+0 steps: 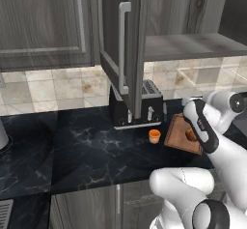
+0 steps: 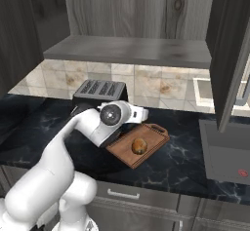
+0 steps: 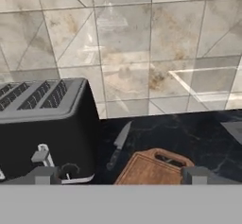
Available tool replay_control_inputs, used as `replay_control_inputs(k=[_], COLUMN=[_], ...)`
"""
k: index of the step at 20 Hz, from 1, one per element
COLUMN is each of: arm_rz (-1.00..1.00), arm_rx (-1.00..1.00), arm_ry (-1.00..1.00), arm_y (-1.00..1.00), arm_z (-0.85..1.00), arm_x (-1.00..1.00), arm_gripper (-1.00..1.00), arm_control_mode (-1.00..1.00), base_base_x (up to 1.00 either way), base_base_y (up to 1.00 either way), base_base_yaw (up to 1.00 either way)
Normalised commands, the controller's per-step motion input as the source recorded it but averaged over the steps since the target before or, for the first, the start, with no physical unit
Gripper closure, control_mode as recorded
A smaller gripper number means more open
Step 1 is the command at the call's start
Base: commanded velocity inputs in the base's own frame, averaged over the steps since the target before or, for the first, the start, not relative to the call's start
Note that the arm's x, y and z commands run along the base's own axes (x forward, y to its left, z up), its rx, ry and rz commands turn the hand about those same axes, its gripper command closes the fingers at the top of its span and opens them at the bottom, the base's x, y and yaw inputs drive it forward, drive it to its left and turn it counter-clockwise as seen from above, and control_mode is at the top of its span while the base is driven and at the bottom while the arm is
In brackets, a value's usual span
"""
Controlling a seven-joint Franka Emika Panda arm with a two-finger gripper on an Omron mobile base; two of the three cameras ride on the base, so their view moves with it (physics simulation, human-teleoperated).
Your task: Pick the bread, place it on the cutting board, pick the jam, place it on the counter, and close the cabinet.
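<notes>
Black marble counter [image 1: 87, 146] with pale veins runs under the dark grey wood-grain cabinet [image 1: 113, 35], whose door hangs open. On it the reddish-brown rectangular cutting board [image 2: 151, 136] lies cornerwise, handle slot toward the tiled wall, carrying the round golden-brown bread [image 2: 139, 146]. Just left sits the small orange jam jar [image 1: 154, 135], upright, before the black toaster [image 1: 137, 105]. A knife [image 3: 118, 145] lies between toaster and board. The gripper [image 3: 120, 176] hangs empty, tips spread wide. No lettering is legible.

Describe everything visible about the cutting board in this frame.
The cutting board is a flat, rectangular, reddish-brown wooden slab with a darker rim and a handle slot at its far end. It lies flat on the black marble counter, right of the toaster, angled to the counter's edge. The bread sits on it.
</notes>
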Motion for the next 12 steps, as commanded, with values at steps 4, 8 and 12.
replay_control_inputs(k=[4,8,12], arm_rz=[0.0,0.0,0.0], arm_rx=[0.0,0.0,-0.01], arm_ry=[-0.01,0.0,-0.03], arm_y=[0.16,0.25,0.32], arm_z=[0.37,0.26,0.19], arm_x=[-0.17,-0.19,-0.29], arm_gripper=[-1.0,-1.0,-1.0], arm_control_mode=[-1.0,-1.0,-1.0], base_base_x=[0.0,0.0,0.0], base_base_y=[0.0,0.0,0.0], base_base_yaw=[0.0,0.0,0.0])
